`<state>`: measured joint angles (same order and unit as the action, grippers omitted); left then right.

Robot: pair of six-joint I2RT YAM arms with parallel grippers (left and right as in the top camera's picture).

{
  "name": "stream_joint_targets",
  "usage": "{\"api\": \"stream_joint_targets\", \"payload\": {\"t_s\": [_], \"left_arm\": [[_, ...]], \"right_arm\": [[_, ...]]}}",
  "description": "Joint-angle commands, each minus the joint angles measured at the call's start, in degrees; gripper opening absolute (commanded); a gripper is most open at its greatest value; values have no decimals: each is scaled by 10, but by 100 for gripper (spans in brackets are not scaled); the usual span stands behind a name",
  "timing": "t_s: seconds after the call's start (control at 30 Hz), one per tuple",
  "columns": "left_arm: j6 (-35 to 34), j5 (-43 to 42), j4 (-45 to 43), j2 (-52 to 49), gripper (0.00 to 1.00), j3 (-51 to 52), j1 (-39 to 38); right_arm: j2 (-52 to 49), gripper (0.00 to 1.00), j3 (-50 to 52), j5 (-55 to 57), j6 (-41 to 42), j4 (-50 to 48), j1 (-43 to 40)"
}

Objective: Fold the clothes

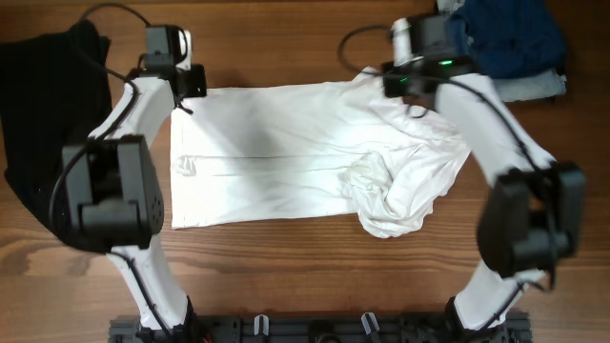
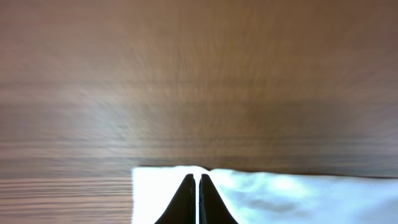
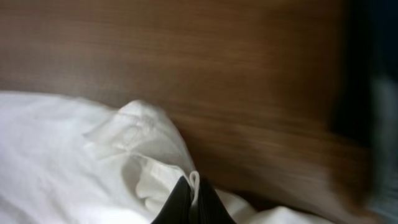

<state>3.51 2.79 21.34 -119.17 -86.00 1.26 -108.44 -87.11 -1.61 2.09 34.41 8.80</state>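
The T-shirt (image 1: 276,167) lies on the table (image 1: 286,276) between the two pincers. Its half toward the left pincer (image 2: 197,177) is spread flat with a straight edge; its half beneath and in front of the right pincer (image 3: 194,180) is bunched into loose, rumpled folds. The left pincer sits at the shirt's far corner with its fingers together, their tips over the hem. We cannot tell whether any cloth is caught between them. The right pincer is clamped on a thin ridge of the T-shirt, a white sliver showing between its tips.

We judge the step in hand to be smoothing and squaring up, not yet the fold proper. The next move calls for drawing the rumpled side outward, away from the left pincer, while that corner stays anchored, until the cloth lies flat.

Just beyond the right pincer lie blue folded garments (image 1: 510,43); outside the left pincer, a dark cloth (image 1: 48,114). We should keep clear of both.
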Motion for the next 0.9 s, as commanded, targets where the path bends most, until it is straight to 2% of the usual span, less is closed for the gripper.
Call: {"api": "stream_joint_targets", "payload": {"t_s": [0.0,0.13,0.23,0.27,0.33,0.37,0.4,0.47,0.6,0.87], "left_arm": [[-10,9,18,78,4,-2,5],[-9,9,73,103,4,-2,7],[-9,-10,80,95,4,-2,13],[-9,-28,74,87,7,-2,16],[-9,-64,57,67,47,-2,23],[-10,-76,52,57,62,-2,24],[-10,-89,47,38,71,-2,25],[-9,-90,38,14,82,-2,24],[-6,-90,19,-35,86,-2,24],[8,-90,9,-73,84,-2,23]], "right_arm": [[49,4,-14,-30,7,48,-36],[59,4,-14,-54,7,102,-61],[57,4,-14,-62,4,101,-63],[57,4,-14,-62,5,98,-61],[57,4,-14,-62,5,95,-60],[57,4,-14,-62,5,95,-60],[57,4,-14,-62,5,95,-60],[57,5,-14,-62,4,93,-60],[57,4,-14,-61,5,92,-60],[57,4,-14,-59,5,89,-61]]}}
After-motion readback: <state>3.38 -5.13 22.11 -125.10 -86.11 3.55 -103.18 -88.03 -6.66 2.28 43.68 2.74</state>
